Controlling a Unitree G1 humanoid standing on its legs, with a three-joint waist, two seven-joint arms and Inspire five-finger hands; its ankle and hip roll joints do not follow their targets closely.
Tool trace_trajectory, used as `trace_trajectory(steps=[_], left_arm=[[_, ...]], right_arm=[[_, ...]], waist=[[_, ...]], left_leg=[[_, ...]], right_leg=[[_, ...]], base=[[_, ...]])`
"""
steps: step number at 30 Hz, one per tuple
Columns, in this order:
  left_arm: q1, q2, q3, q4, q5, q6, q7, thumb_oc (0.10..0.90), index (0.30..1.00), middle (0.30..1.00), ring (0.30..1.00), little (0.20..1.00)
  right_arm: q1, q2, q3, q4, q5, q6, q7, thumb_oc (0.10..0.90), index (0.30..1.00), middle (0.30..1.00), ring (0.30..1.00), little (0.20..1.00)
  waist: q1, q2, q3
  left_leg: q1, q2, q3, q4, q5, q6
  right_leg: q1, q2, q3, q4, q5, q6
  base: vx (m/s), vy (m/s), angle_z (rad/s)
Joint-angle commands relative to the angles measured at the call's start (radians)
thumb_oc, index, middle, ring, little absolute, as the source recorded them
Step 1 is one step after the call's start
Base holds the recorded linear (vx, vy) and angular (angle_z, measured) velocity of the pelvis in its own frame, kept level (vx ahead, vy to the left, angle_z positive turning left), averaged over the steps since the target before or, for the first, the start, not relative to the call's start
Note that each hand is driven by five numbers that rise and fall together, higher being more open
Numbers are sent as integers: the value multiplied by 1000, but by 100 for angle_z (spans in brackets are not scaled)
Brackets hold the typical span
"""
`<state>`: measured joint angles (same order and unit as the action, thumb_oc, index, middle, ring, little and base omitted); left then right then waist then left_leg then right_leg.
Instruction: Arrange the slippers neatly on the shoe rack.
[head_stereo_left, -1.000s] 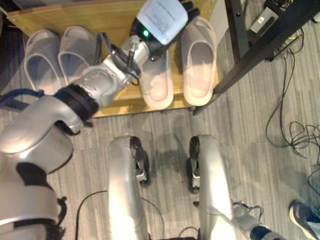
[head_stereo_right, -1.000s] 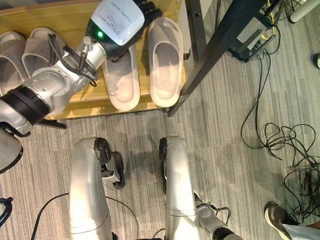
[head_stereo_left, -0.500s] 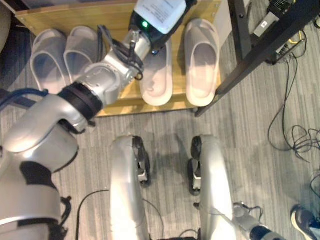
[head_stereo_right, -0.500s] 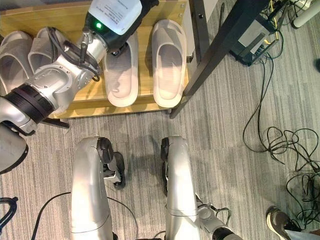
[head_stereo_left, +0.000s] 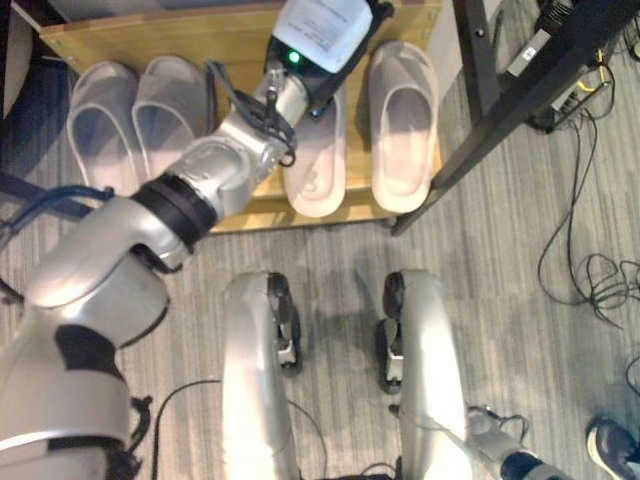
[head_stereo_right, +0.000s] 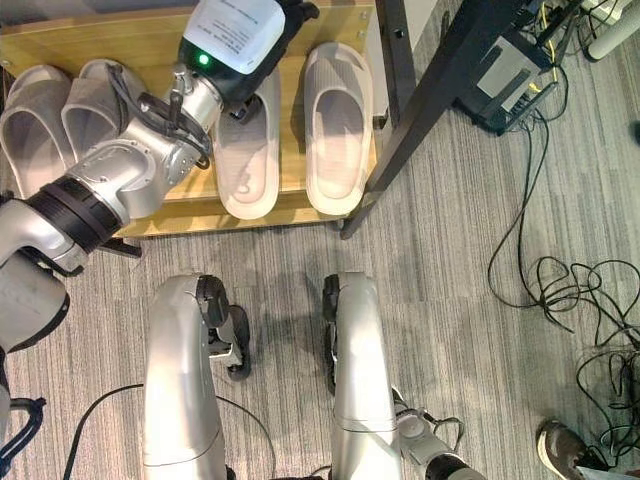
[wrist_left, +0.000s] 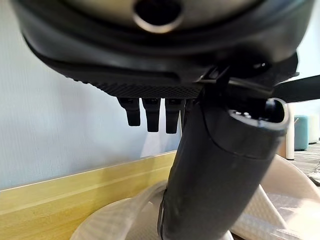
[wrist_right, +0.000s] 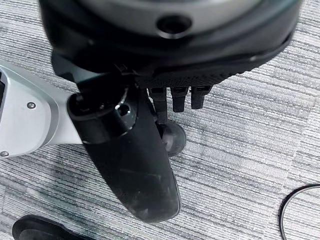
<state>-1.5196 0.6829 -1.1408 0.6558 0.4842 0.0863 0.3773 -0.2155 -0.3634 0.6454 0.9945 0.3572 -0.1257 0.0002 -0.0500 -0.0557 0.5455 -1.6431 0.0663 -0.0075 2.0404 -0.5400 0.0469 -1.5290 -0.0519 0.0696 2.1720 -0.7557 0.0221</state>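
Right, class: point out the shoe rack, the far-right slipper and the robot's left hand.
shoe rack (head_stereo_left: 140, 40): left eye view, bare wooden shelf.
far-right slipper (head_stereo_left: 404, 140): left eye view, footbed.
left hand (wrist_left: 215, 170): left wrist view, thumb.

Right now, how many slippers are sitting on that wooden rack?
4. Two grey slippers lie side by side at the shoe rack's left end; two pale slippers at its right, one partly under the left hand.

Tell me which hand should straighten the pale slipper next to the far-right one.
Left. The left hand is already over the wooden shoe rack, at the toe end of that pale slipper. The right hand hangs low over the grey carpet, away from the rack.
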Motion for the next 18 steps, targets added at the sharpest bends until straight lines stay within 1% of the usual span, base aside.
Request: trace_trajectory(steps=[1,9,13,18], left_arm=[[-131,41,119,-62,29,45,73,800,900,900,900,900],[-100,59,140,-108,55,62,52,800,900,900,900,900],[-96,80,126,-112,97,81,45,800,900,900,900,900],[-80,94,129,-113,96,88,22,800,900,900,900,900]], right_arm=[[20,31,7,11,-2,5,-14,800,900,900,900,900],[14,29,4,24,-20,7,-26,800,900,900,900,900],[11,25,2,26,-17,5,-33,800,900,900,900,900],[13,22,-1,27,-12,7,-40,800,900,900,900,900]], waist=[[23,-14,-25],[32,-8,-25],[36,-10,-25],[37,-11,-25]], left_leg=[[73,-70,-103,14,-175,2],[73,-78,-104,12,-171,3],[73,-79,-102,12,-171,2],[73,-84,-97,6,-165,4]], right_leg=[[-41,-41,48,-90,79,-70],[-41,-42,48,-85,78,-74],[-41,-43,47,-85,81,-75],[-41,-39,50,-96,95,-84]], base=[[-34,-11,1],[-11,-2,3],[-5,-2,1],[0,0,0]])
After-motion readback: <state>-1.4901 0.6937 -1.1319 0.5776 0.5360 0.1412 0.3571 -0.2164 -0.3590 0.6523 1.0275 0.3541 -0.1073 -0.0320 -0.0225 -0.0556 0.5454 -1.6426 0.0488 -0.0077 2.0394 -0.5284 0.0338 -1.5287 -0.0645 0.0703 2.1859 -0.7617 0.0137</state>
